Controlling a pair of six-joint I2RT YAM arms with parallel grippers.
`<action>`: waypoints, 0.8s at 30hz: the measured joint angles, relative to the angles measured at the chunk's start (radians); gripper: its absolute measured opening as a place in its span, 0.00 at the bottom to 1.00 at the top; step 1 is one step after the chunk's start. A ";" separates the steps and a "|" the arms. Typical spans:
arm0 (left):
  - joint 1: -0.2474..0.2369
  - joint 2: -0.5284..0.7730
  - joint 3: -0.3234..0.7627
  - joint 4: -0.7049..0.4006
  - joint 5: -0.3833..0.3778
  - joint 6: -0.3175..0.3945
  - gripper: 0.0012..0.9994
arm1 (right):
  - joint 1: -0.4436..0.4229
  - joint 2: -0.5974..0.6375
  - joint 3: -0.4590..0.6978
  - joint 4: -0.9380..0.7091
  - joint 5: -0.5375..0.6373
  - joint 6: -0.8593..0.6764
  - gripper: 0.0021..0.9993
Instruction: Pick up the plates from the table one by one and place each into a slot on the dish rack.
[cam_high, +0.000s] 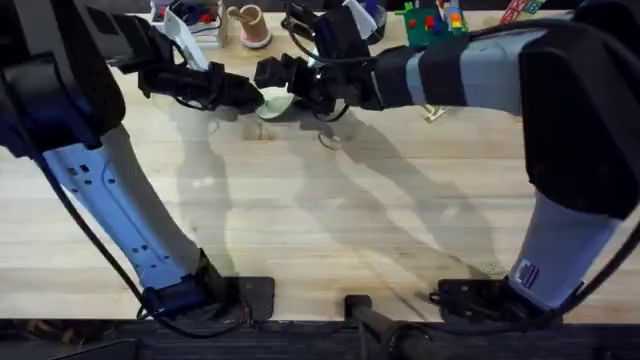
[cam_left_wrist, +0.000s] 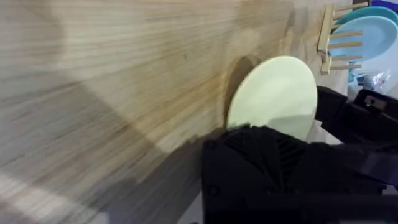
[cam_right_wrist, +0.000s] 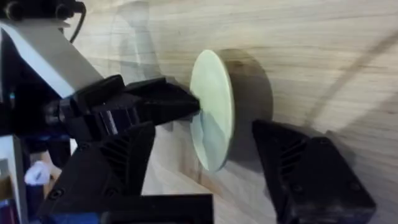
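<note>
We see both arms reaching to the far middle of the light wooden butcher-block table (cam_high: 320, 220), where their black grippers meet at one small round pale cream-yellow plate (cam_high: 275, 102). The plate is lifted off the tabletop and stands on edge, its flat faces turned sideways rather than upward; in the right wrist view it shows almost edge-on (cam_right_wrist: 212, 109), a thin disc casting a round shadow on the wood behind it.

The left gripper (cam_high: 240, 96) is closed on the plate's rim, one black finger (cam_right_wrist: 163, 102) pressed against the plate's face. In the left wrist view the plate's broad face (cam_left_wrist: 273, 93) rises just above that gripper's black body.

The right gripper (cam_right_wrist: 211, 155) has its jaws spread wide on either side of the plate, one finger (cam_right_wrist: 305, 168) clear of the disc; we cannot tell whether the other touches it.

Just beyond the plate stands the small natural-wood peg dish rack (cam_left_wrist: 333, 40), with light blue plates (cam_left_wrist: 372, 34) already upright in its slots.
</note>
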 joint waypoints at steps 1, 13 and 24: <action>0.000 0.000 0.000 0.000 0.000 0.000 0.04 | 0.000 0.003 0.000 0.005 -0.001 0.005 0.91; 0.000 0.000 0.000 0.000 0.000 0.000 0.04 | 0.000 0.044 0.001 0.025 -0.002 0.015 0.26; 0.003 0.000 0.003 -0.003 0.002 -0.001 0.04 | -0.003 0.042 0.010 0.032 -0.021 0.021 0.03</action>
